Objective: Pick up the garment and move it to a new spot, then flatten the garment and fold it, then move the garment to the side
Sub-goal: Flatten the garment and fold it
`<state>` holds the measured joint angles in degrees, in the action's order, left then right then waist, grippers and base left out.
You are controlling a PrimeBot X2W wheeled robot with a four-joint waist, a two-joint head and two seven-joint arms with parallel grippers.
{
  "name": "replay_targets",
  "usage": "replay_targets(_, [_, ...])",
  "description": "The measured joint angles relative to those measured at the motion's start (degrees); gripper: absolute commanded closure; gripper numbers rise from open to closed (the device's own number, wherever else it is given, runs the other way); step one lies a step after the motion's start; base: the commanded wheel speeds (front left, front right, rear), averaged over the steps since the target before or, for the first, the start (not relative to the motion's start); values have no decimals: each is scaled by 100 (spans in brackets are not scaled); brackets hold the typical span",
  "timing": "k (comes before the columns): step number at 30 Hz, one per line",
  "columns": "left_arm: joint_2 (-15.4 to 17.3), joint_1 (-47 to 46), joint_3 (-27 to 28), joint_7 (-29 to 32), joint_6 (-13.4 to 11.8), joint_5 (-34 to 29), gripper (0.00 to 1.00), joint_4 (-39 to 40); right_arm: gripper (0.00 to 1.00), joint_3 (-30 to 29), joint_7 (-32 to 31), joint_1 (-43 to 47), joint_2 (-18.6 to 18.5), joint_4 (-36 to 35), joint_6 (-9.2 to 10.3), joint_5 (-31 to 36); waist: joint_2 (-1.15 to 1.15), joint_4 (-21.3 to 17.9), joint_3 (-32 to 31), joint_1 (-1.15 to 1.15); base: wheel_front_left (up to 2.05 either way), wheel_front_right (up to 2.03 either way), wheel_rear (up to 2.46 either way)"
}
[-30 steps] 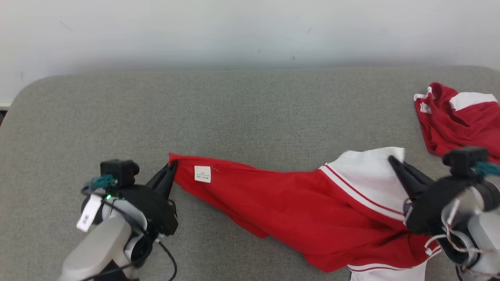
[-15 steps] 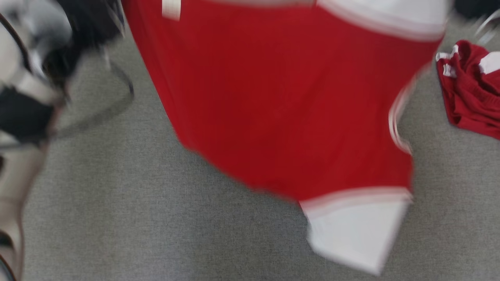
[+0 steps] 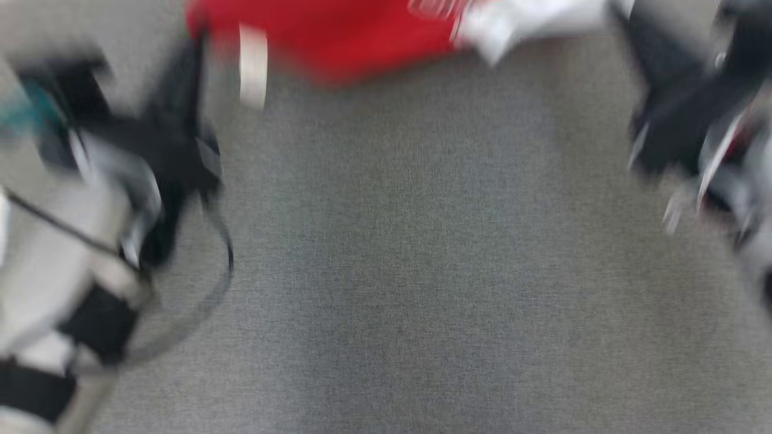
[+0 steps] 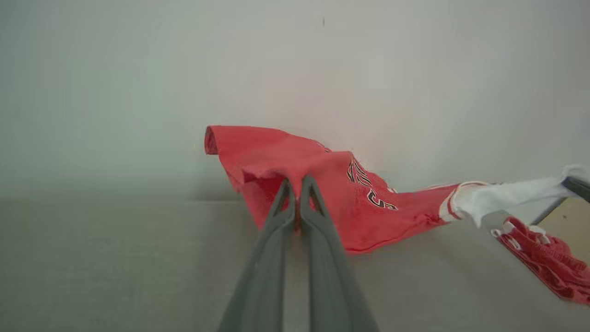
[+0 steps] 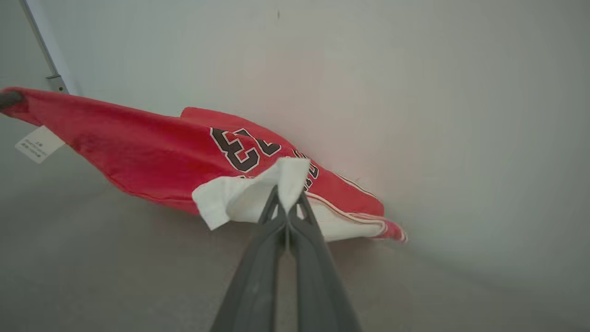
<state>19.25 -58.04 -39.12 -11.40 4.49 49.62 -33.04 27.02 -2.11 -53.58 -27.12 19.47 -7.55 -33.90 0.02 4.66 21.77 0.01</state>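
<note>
The garment is a red jersey with white sleeves and dark numbers, stretched in the air between both grippers at the top of the blurred head view. My left gripper is shut on its red edge near the white label. In the left wrist view the left gripper pinches red cloth. My right gripper is shut on a white sleeve; in the right wrist view the right gripper grips that white fabric. The jersey hangs just above the grey surface, close to the wall.
A grey cloth-covered table spreads below the arms. A second red and white garment lies crumpled on it towards the right. A pale wall rises right behind the table's far edge.
The garment lay stretched on the table a second ago; both grippers have lifted it, still holding it. The head view has shifted and blurred, and the jersey now sits at its top edge.
</note>
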Motion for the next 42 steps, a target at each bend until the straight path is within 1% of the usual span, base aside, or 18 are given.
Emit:
replay_targets(2, [42, 701, -118, -92, -5, -19, 100, -91, 100, 287, 249, 771, -175, -247, 0, -255, -2, -1, -100, -4, 0, 0, 0])
replay_targets(3, [157, 1317, -253, -116, -43, -19, 100, -162, 100, 444, 509, 1433, -243, -253, 1, -386, -1, -17, -213, -3, 0, 0, 0])
replay_targets(5, [157, 1768, -253, -134, -78, 47, 100, -255, 100, 489, 745, 1967, -314, -151, 0, -483, -1, -38, -331, -2, 0, 0, 0])
replay_targets(7, [148, 2052, -270, -165, -74, 133, 100, -281, 100, 503, 979, 2273, -374, -75, 7, -591, -2, -60, -457, -3, 0, 0, 0])
replay_targets(9, [105, 2179, -277, -177, -78, 142, 100, -280, 100, 636, 1126, 2433, -485, -70, 7, -634, -2, -82, -587, -3, 0, 0, 0])
replay_targets(13, [65, 2471, -354, -200, -75, 175, 100, -332, 100, 814, 1351, 2825, -573, 27, 7, -843, -2, -122, -860, -2, 0, 0, 0])
replay_targets(14, [65, 2471, -354, -200, -75, 175, 100, -332, 100, 814, 1351, 2825, -573, 27, 7, -843, -2, -122, -860, -2, 0, 0, 0])
replay_targets(17, [73, 2706, -520, -201, -77, 96, 100, -370, 100, 1002, 1380, 3161, -702, 18, 7, -937, -3, -141, -1074, -3, 0, 0, 0])
replay_targets(20, [75, 2886, -653, -201, -104, 29, 100, -424, 100, 1202, 1381, 3473, -733, -16, 7, -988, -2, -147, -1284, -3, 0, 0, 0])
replay_targets(22, [81, 3064, -681, -201, -164, 21, 100, -447, 100, 1294, 1381, 3607, -744, -40, 7, -1038, -2, -148, -1416, -3, 0, 0, 0])
replay_targets(24, [124, 3214, -832, -199, -205, -121, 100, -482, 100, 1371, 1380, 3728, -779, -65, 7, -1087, -3, -146, -1540, -3, 0, 0, 0])
replay_targets(27, [185, 3380, -936, -149, -246, -190, 100, -514, 100, 1400, 1371, 3933, -795, -42, 7, -1202, -3, -142, -1703, -2, 0, 0, 0])
replay_targets(32, [283, 3551, -976, -49, -296, -187, 100, -504, 100, 1419, 1311, 4252, -927, 2, 7, -1425, -3, -114, -1932, -2, 0, 0, 0])
replay_targets(37, [333, 3602, -1011, 67, -305, -185, 100, -481, 100, 1491, 1139, 4614, -926, -125, 7, -1646, -2, -53, -2113, -2, 0, 0, 0])
replay_targets(42, [382, 3899, -1152, 237, -355, -188, 100, -447, 100, 1524, 971, 4912, -931, -293, 8, -1853, -3, 15, -2225, -2, 0, 0, 0])
